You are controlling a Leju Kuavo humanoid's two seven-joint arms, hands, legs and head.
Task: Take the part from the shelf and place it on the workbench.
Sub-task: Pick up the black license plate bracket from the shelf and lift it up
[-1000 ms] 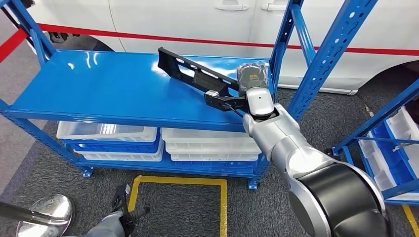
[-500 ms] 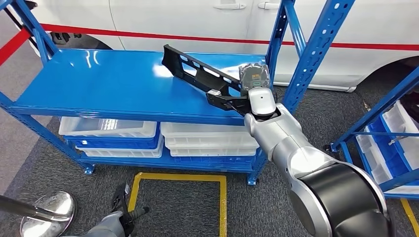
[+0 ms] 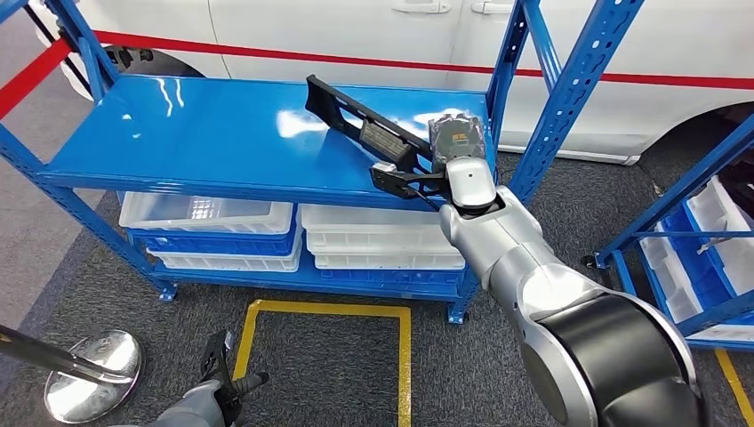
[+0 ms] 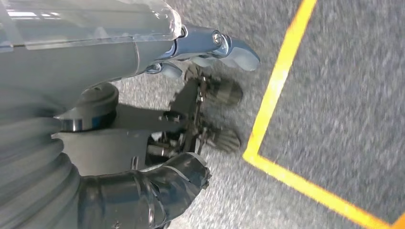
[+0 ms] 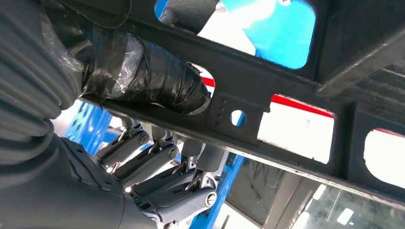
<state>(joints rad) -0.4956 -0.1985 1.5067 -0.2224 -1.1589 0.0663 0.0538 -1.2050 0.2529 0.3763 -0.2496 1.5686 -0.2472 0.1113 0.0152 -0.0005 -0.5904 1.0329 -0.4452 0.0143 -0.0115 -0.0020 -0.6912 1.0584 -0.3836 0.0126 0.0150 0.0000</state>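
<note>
Part: long black perforated bracket, held at its near end by the right hand, tilted, far end angled back-left over the blue shelf. Can't tell if the far end touches the deck or sits just above it.

Near to far:
- Left hand low at the bottom edge of the head view, over grey carpet, beside the yellow floor outline. Left wrist view: fingers apart, nothing in them, carpet and yellow tape below.
- Round metal stanchion base on the floor, near left.
- Right arm reaches forward from lower right to the shelf's front edge. Right wrist view: taped thumb lies over one side of the part's rail, fingers curled under the other side, so it's a wrap grip on the part.
- White and blue bins stacked on the lower shelf tier; more bins in the rack at far right.
- Blue uprights at the shelf's right end.
- Behind the shelf: white vehicle behind a red barrier belt.
</note>
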